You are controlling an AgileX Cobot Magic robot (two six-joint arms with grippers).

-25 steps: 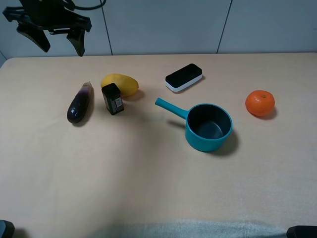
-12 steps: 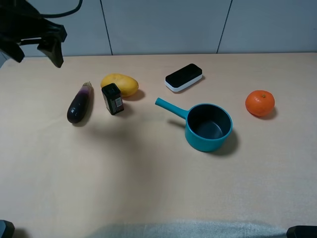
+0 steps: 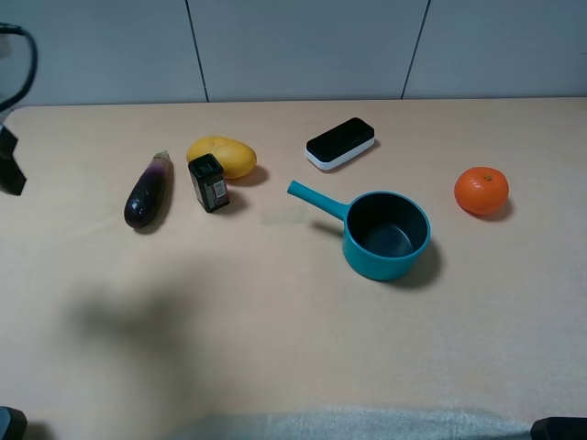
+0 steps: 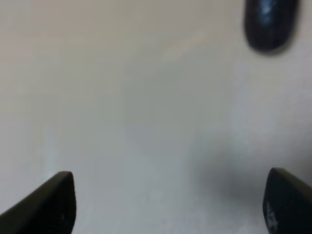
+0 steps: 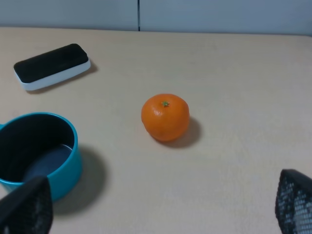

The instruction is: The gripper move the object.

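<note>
The dark purple eggplant (image 3: 149,190) lies on the tan table (image 3: 275,302) at the left, pale stem end towards the back, beside the small black box (image 3: 209,182). Its dark end shows blurred in the left wrist view (image 4: 269,23). My left gripper (image 4: 168,209) is open and empty over bare table, apart from the eggplant; only a black piece of it shows at the left edge of the high view (image 3: 9,170). My right gripper (image 5: 158,209) is open and empty, with an orange (image 5: 165,117) ahead of it.
A yellow mango (image 3: 221,156) lies behind the box. A teal pan (image 3: 385,234) stands mid-table, handle pointing towards the left. A black-and-white eraser (image 3: 340,142) lies at the back and the orange (image 3: 481,190) at the right.
My left gripper has moved from above the back left of the table to the left and almost out of the high view. Its shadow now falls on the front left. The objects have not moved.
</note>
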